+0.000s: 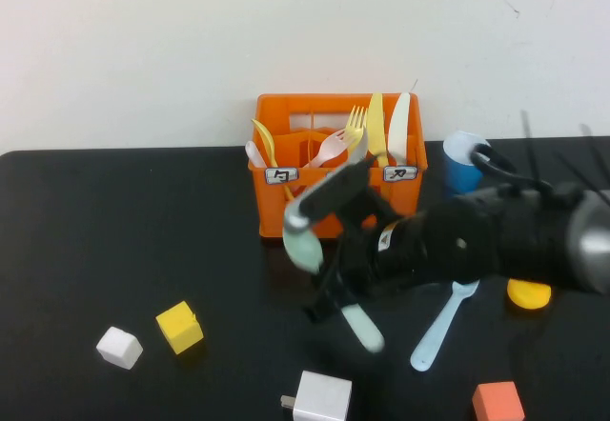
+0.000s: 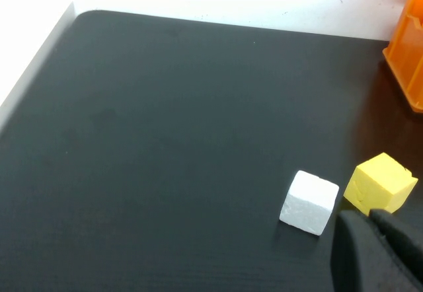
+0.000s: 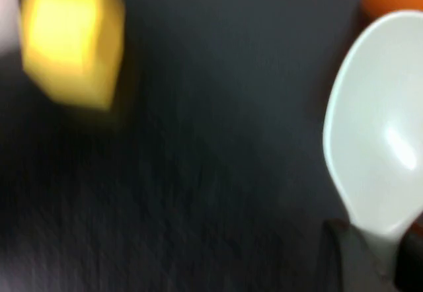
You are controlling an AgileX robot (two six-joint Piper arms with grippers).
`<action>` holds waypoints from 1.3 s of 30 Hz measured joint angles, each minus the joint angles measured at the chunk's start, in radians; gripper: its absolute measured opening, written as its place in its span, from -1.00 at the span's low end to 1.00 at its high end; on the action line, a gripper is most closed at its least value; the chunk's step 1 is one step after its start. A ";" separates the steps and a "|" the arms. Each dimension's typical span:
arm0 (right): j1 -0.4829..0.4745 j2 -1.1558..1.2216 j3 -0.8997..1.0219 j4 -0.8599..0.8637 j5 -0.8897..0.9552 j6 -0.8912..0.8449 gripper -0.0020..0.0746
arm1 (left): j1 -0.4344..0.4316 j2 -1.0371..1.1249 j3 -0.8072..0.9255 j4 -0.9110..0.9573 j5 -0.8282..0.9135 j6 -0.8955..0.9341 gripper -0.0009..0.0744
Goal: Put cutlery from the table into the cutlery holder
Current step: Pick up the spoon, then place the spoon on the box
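Observation:
My right gripper (image 1: 329, 283) is shut on the pale mint-green spoon (image 1: 305, 247) and holds it tilted above the black table (image 1: 143, 230), just in front of the orange cutlery holder (image 1: 338, 213). In the right wrist view the spoon's bowl (image 3: 377, 146) sticks out past the right gripper (image 3: 373, 239). The light blue fork (image 1: 440, 326) lies on the table, right of the spoon. My left gripper (image 2: 367, 216) is shut and empty over the table's left part, next to a yellow cube (image 2: 383, 183). It is out of the high view.
The holder has yellow, pink and white cutlery in it. A blue cup (image 1: 464, 162) stands to its right, a yellow disc (image 1: 529, 293) in front of that. A yellow cube (image 1: 179, 327), a white cube (image 1: 119, 347), a white block (image 1: 322, 397) and an orange cube (image 1: 498, 402) lie near the front.

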 joint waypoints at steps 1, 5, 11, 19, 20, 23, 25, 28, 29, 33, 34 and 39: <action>0.005 -0.021 0.022 0.022 -0.067 0.000 -0.65 | 0.000 0.000 0.000 0.000 0.000 0.000 -0.98; 0.025 -0.069 0.078 0.086 -0.351 0.002 -0.65 | 0.000 0.000 0.000 0.000 0.000 0.000 -0.98; 0.029 -0.071 0.080 -0.011 -0.809 0.079 -0.65 | 0.000 0.000 0.000 0.000 0.000 -0.005 -0.98; 0.018 0.044 -0.089 -0.109 -1.074 0.108 -0.65 | 0.000 0.000 0.000 0.000 0.000 -0.001 -0.98; 0.013 0.069 -0.121 -0.110 -1.074 0.108 -0.65 | 0.000 0.000 0.000 0.000 0.000 -0.001 -0.98; -0.001 0.144 -0.195 -0.111 -1.071 0.108 -0.65 | 0.000 0.000 0.000 0.000 0.000 -0.001 -0.98; -0.008 0.181 -0.216 -0.107 -1.066 0.108 -0.65 | 0.000 0.000 0.000 0.000 0.000 -0.001 -0.98; -0.014 0.220 -0.219 -0.100 -1.051 0.118 -0.65 | 0.000 0.000 0.000 0.000 0.000 -0.001 -0.98; -0.018 0.228 -0.219 -0.098 -1.042 0.124 -0.65 | 0.000 0.000 0.000 0.000 0.000 -0.001 -0.98; -0.020 0.246 -0.219 -0.090 -1.019 0.127 -0.65 | 0.000 0.000 0.000 0.000 0.000 -0.001 -0.98; -0.020 0.246 -0.221 -0.090 -1.018 0.127 -0.65 | 0.000 0.000 0.000 0.000 0.000 -0.001 -0.98; -0.020 0.264 -0.227 -0.090 -1.004 0.130 -0.55 | 0.000 0.000 0.000 0.000 0.000 -0.001 -0.98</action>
